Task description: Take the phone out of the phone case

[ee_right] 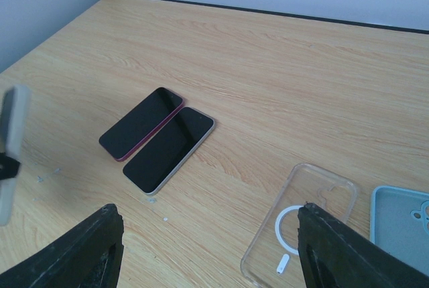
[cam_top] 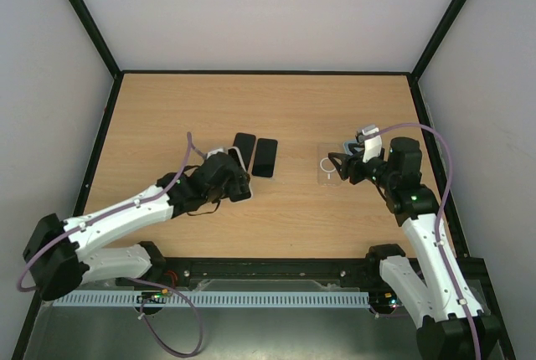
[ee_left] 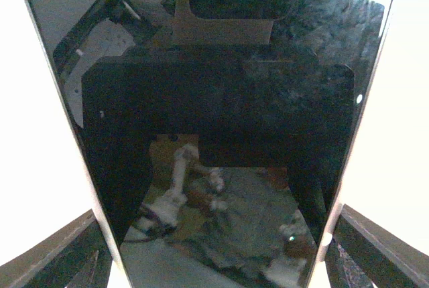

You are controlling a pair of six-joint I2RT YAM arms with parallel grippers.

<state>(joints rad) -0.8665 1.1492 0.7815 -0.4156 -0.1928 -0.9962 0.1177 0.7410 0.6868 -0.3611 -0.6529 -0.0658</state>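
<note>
A dark-screened phone point(ee_left: 221, 100) fills the left wrist view, with the pale rim of its phone case point(ee_left: 95, 201) down both long sides. My left gripper point(ee_left: 224, 234) is shut on it, one finger pressed against each long side. From above, the left gripper point(cam_top: 228, 174) covers most of the phone, and only the pale case rim point(cam_top: 224, 151) shows, left of the table's middle. My right gripper point(ee_right: 211, 234) is open with nothing between its fingers, high over the table at the right point(cam_top: 339, 167).
A pink-edged phone point(ee_right: 141, 122) and a silver-edged phone point(ee_right: 167, 149) lie side by side at mid-table, just right of the left gripper. An empty clear case point(ee_right: 315, 194) with a white ring lies under my right gripper's right finger. An empty blue case point(ee_right: 402, 221) lies beside it.
</note>
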